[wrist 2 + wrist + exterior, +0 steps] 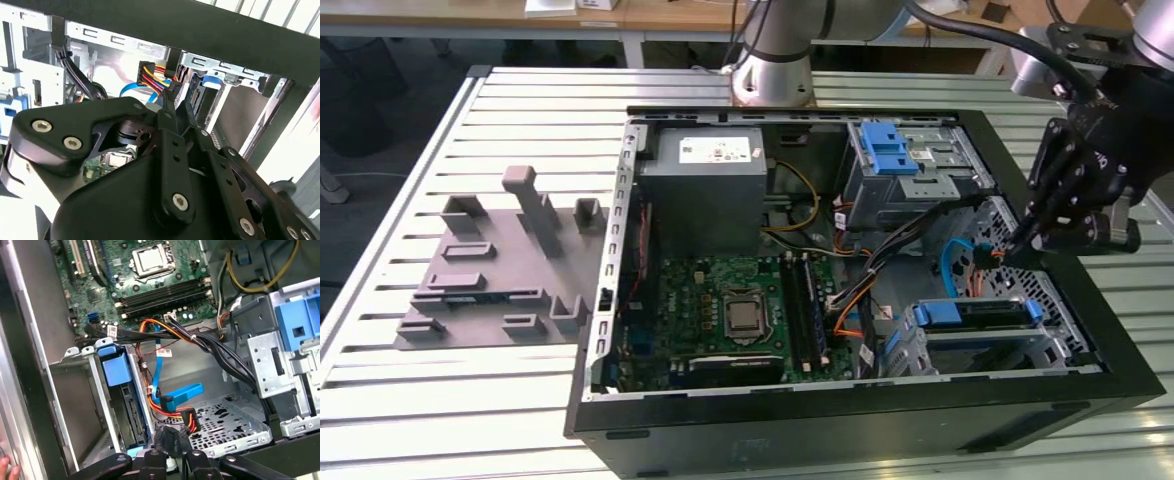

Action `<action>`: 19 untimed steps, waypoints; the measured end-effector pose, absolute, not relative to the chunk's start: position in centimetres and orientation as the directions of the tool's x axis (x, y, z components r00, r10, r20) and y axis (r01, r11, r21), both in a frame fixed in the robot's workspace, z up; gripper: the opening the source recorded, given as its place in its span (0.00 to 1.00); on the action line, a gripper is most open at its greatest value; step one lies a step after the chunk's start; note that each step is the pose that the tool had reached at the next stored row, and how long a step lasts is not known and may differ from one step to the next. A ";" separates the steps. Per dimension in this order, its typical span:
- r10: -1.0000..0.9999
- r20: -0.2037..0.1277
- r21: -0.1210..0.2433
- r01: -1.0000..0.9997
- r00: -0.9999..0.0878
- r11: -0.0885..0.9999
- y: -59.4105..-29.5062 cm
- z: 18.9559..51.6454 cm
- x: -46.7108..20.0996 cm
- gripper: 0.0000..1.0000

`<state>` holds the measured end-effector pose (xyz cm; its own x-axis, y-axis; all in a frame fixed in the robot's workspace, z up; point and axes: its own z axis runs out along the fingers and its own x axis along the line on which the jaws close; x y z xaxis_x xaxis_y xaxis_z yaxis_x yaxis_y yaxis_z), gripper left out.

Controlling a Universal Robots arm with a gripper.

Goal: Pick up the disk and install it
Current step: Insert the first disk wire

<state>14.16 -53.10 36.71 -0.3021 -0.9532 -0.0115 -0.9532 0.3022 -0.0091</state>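
The disk (970,314) sits on edge in the metal drive cage (1014,345) at the near right corner of the open computer case, its blue frame facing up. The first wrist view shows the disk (131,412) slotted in the cage, with the blue frame (115,368) on its end. My gripper (1003,250) hangs inside the case just behind that cage, its fingers slightly open. The fingertips (169,439) are near a black connector (188,419) on red, orange and yellow wires. I cannot tell whether they grip it. In the second wrist view the gripper (175,106) points at that connector (151,74).
A motherboard (734,310) fills the case floor, with a grey power supply box (704,185) behind it. A second drive bay with a blue latch (887,150) stands at the back right. Blue and black cables (165,390) cross beside the cage. A grey fixture plate (500,270) lies on the exterior view's left.
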 end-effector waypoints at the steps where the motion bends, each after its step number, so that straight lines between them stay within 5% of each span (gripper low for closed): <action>1: -0.949 -0.011 -0.009 -0.949 -0.316 0.316 -53.1 36.7 14.2 0.24; 12: -0.920 0.001 -0.014 -0.920 -0.392 0.392 -52.7 36.1 14.2 0.31; 19: -0.914 0.038 -0.030 -0.915 -0.403 0.402 -52.1 35.9 14.2 0.31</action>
